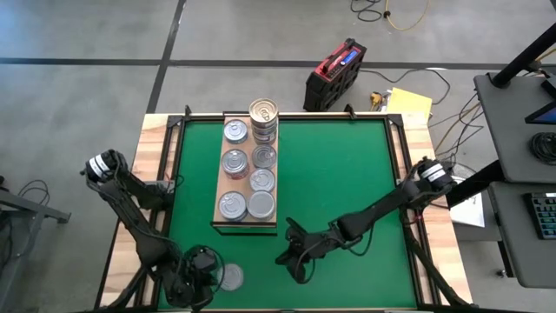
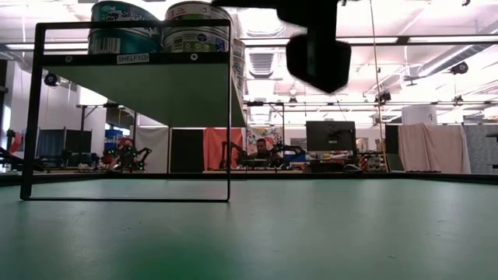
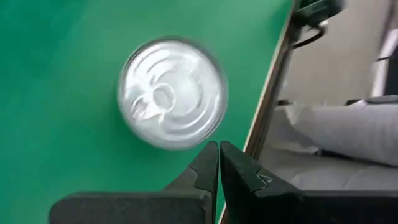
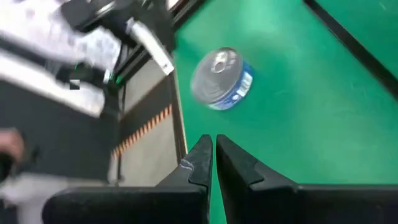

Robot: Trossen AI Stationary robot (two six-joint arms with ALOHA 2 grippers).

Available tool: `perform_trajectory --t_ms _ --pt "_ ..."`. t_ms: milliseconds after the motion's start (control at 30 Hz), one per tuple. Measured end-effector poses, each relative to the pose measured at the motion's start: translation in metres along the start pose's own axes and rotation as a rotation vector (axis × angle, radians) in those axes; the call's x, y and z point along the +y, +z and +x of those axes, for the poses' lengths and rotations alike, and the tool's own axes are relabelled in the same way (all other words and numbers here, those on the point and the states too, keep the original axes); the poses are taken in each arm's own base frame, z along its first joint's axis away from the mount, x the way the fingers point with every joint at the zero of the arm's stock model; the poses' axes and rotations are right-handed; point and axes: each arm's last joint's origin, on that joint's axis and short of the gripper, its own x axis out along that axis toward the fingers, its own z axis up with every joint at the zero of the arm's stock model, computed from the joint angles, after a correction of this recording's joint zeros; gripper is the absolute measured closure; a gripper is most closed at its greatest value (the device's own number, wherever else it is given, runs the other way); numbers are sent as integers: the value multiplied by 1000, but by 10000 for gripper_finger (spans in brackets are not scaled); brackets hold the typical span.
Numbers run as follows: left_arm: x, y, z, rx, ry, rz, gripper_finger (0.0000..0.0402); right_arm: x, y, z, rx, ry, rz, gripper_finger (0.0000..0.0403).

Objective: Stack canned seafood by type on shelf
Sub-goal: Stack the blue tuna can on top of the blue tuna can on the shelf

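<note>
Floor (image 1: 87,87): grey concrete, dark seam lines. Red-and-black case (image 1: 334,74) on the floor beyond the table. Yellow cable (image 1: 408,17), loose. Grey side desk (image 1: 521,113). Far room: orange curtain (image 2: 222,148), dark monitor (image 2: 331,136), ceiling strip lights (image 2: 405,47).

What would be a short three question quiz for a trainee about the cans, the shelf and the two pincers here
1. True or false: every can already sits on the shelf.
2. Which arm's pincer is nearest the loose can on the green mat? A) left B) right
3. Fill in: the left pincer and the right pincer are both ____.

Key:
1. False; one silver-lidded can lies on the mat by the near edge, off the shelf.
2. A; the left pincer is right beside it.
3. Shut, holding nothing.
</note>
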Motion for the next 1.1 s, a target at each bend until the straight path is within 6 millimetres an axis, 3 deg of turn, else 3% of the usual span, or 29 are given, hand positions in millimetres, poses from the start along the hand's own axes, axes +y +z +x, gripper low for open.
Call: perform_trajectory --t_ms 200,300,433,667,900,1100 --pt "-1 -3 16 -140 -318 27 402 3 -12 30 -62 -25 171 391" --pt "10 -6 24 -193 -483 -38 402 9 -15 46 -58 -11 219 391" --pt "30 -10 30 -209 -553 -185 402 13 -16 67 -44 -37 315 391" --pt "44 -15 36 -133 -502 -375 402 14 -20 99 -6 -129 474 391" --pt "34 -13 34 -115 -403 -381 402 13 -24 117 -7 -135 558 391" --pt "25 -11 27 -65 -182 -364 402 11 -26 125 -33 -141 562 391"
